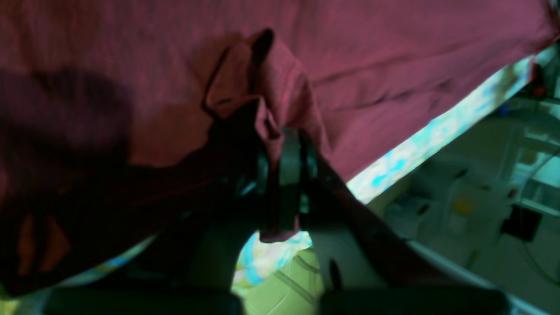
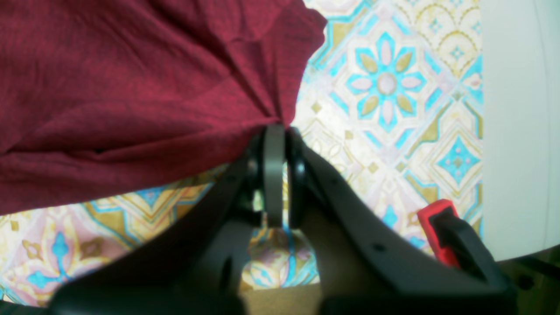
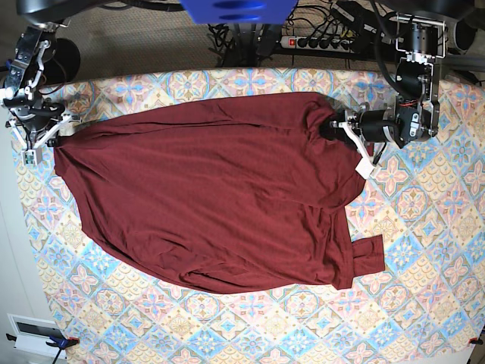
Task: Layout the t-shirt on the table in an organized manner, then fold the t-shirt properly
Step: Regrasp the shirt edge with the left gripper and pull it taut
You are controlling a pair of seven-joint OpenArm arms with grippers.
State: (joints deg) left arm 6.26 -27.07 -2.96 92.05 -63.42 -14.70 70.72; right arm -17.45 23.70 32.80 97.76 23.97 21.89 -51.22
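Across the patterned table [image 3: 424, 250], the t-shirt [image 3: 212, 205] lies spread wide, pinched at both ends!

Over on the base view's right, the left gripper [image 1: 288, 144] is clenched on a bunched fold of maroon cloth near the garment's top edge. On the opposite side the right gripper [image 2: 280, 131] bites the fabric's corner, jaws pressed together, a red clamp [image 2: 437, 227] just beside it at the table's rim.
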